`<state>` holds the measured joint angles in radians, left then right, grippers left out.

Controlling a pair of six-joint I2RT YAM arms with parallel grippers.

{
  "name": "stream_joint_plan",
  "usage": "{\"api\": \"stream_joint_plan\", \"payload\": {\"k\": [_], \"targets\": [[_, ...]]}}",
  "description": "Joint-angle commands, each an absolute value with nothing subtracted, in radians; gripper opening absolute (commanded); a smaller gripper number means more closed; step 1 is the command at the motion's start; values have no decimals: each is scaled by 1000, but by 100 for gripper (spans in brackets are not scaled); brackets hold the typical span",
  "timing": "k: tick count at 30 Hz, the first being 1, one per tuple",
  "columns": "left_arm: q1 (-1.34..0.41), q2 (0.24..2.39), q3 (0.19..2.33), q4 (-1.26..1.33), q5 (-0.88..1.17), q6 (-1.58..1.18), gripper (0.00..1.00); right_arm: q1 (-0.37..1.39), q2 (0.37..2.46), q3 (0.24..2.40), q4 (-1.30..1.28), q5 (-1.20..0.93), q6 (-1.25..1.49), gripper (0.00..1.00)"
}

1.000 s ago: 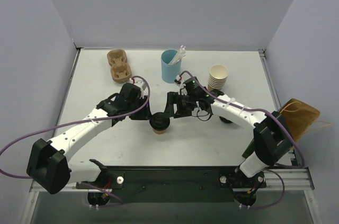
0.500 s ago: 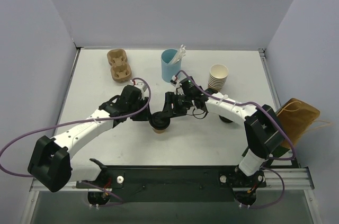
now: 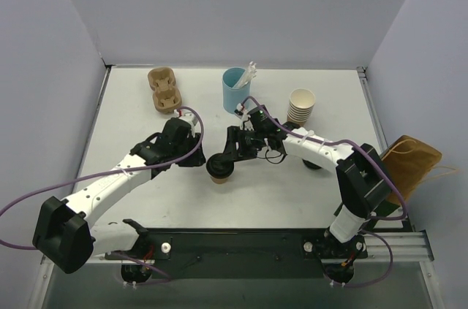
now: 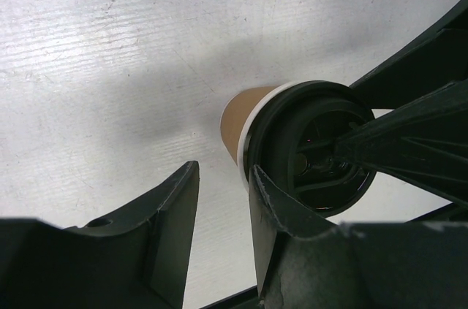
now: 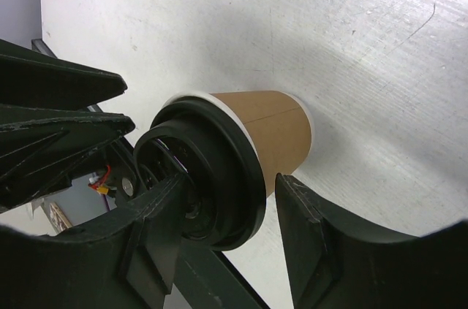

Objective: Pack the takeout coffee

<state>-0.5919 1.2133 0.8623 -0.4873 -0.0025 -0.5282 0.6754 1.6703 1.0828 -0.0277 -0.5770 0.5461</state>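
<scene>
The takeout coffee [image 3: 220, 170], a tan-brown paper cup with a black lid, stands upright near the table's middle. My right gripper [image 3: 227, 154] reaches it from the right and is part open at its lid. In the right wrist view one finger reaches over the lid's top and the other stands outside its rim, so my right gripper [image 5: 230, 177] does not hold it yet. My left gripper [image 3: 201, 157] stands just left of the cup, open. In the left wrist view table and the cup's edge show between its jaws [image 4: 224, 177]. The lid [image 4: 314, 145] lies past its right finger [image 4: 274, 214].
A brown cardboard cup carrier [image 3: 164, 90] lies at the back left. A light-blue cup with white sticks [image 3: 235, 90] and a stack of cream paper cups [image 3: 300, 107] stand behind the arms. A brown paper bag [image 3: 414, 160] hangs off the right edge.
My right gripper has moved only a little at the cup and its jaws have narrowed at the lid. My left gripper has hardly moved. The cup has not moved.
</scene>
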Motion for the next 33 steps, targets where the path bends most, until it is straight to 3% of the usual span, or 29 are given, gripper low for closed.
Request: {"api": "stream_joint_plan", "payload": {"k": [1, 25, 33], "targets": [[-586, 1189, 899, -500, -25, -531, 43, 681, 1695, 1103, -8, -594, 526, 51], [-586, 1158, 870, -492, -9, -542, 44, 698, 1720, 1127, -17, -604, 529, 55], [-586, 1163, 856, -440, 44, -543, 47, 703, 1740, 1124, -17, -607, 520, 49]]}}
